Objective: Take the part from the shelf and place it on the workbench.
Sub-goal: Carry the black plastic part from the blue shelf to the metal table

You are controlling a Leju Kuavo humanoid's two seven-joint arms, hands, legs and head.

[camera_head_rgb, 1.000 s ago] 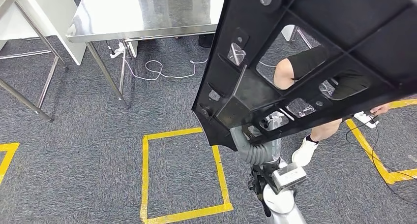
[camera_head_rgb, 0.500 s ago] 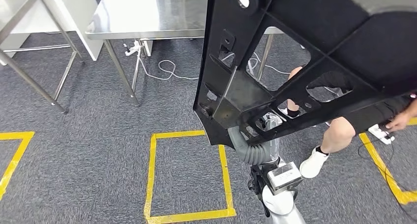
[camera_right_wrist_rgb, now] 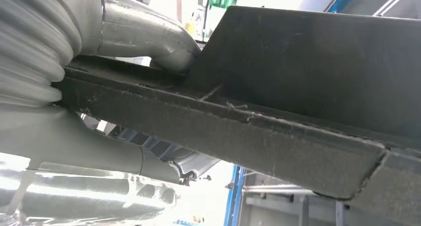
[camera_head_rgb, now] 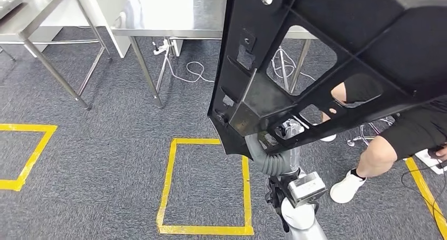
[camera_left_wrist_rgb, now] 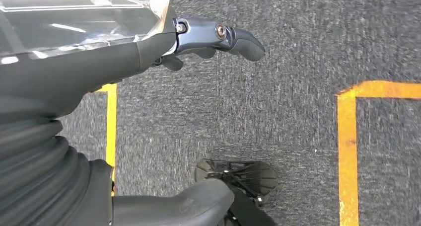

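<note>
Grey carpet marked with yellow tape squares lies below, and a steel surface on thin legs stands ahead of the robot. The right hand grips the lower edge of the black part, thumb on one face and fingers on the other. From that hand the part rises up and away, its long axis tilted, climbing from the low end by the wrist to the far high end on the right, its ribbed, cut-out face toward the camera. It is carried in the air, short of the surface. Beyond it a person's legs show. The left hand hangs over the carpet, its fingers apart, holding nothing.
</note>
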